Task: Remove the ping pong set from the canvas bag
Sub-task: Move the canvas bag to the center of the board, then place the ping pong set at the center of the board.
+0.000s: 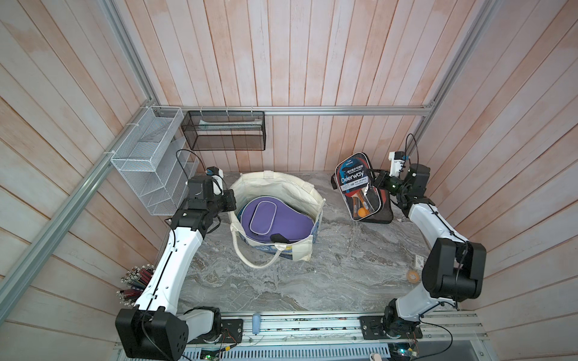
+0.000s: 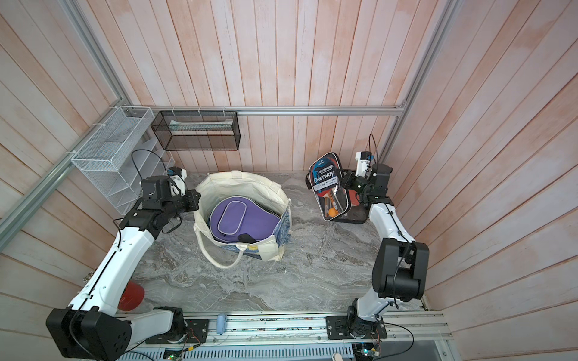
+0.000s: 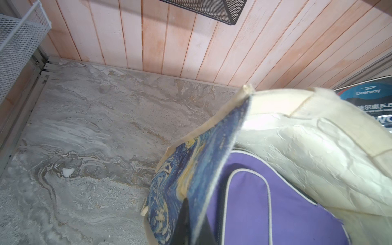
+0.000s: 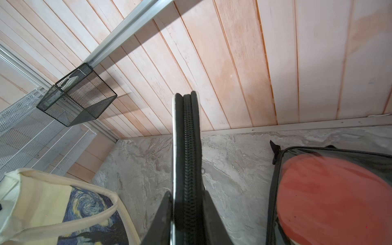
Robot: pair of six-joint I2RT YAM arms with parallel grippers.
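Observation:
The canvas bag (image 1: 281, 184) (image 2: 250, 184) stands open left of the table's middle, its blue-and-yellow print (image 3: 191, 169) facing outward. My left gripper (image 1: 233, 200) (image 3: 196, 229) is shut on the bag's left rim, one finger on each side of the wall. A purple paddle-shaped case (image 1: 275, 222) (image 3: 254, 201) lies inside the bag. At the far right my right gripper (image 1: 377, 181) (image 4: 187, 218) is shut on the zip edge of the ping pong set (image 1: 356, 184) (image 4: 186, 137). This clear-fronted Deerway case is held tilted, outside the bag, with paddles and an orange ball inside.
A second black case with a red paddle (image 1: 383, 215) (image 4: 328, 191) lies under the held set. A white mesh rack (image 1: 147, 162) and a black mesh basket (image 1: 225, 131) hang at the back left. A tape roll (image 1: 413, 276) and pencils (image 1: 137, 281) sit near the side walls.

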